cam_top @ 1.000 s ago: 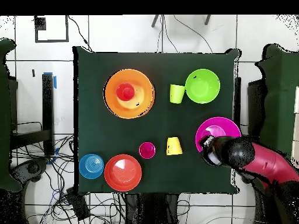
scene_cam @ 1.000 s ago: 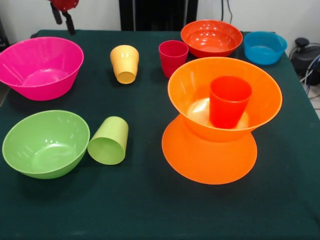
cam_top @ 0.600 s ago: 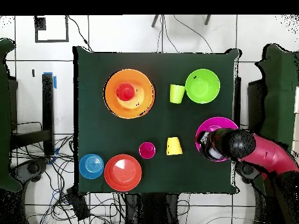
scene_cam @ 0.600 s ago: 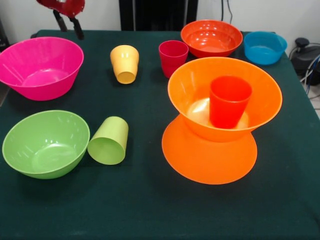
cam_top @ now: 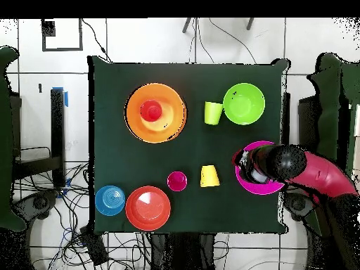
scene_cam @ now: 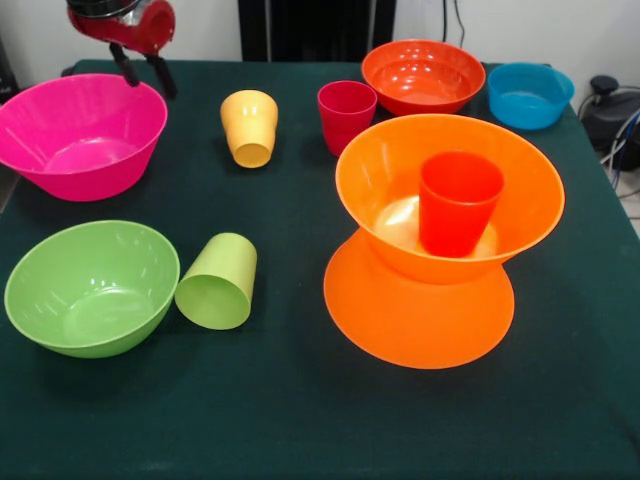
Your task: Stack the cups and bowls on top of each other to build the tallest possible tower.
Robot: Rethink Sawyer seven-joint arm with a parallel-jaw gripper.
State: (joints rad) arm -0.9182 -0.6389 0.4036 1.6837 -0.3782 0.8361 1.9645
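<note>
At the upper left of the front view, the red and black gripper [scene_cam: 144, 72] hangs with fingers apart over the far rim of the large flared glossy pink plastic bowl [scene_cam: 80, 135]. The bowl looks light, stiff and slippery, so pinching its thin rim seems best.

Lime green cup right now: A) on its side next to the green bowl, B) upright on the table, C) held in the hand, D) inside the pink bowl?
A: the lime green cup lies tipped over beside the green bowl, mouth toward the camera.
</note>
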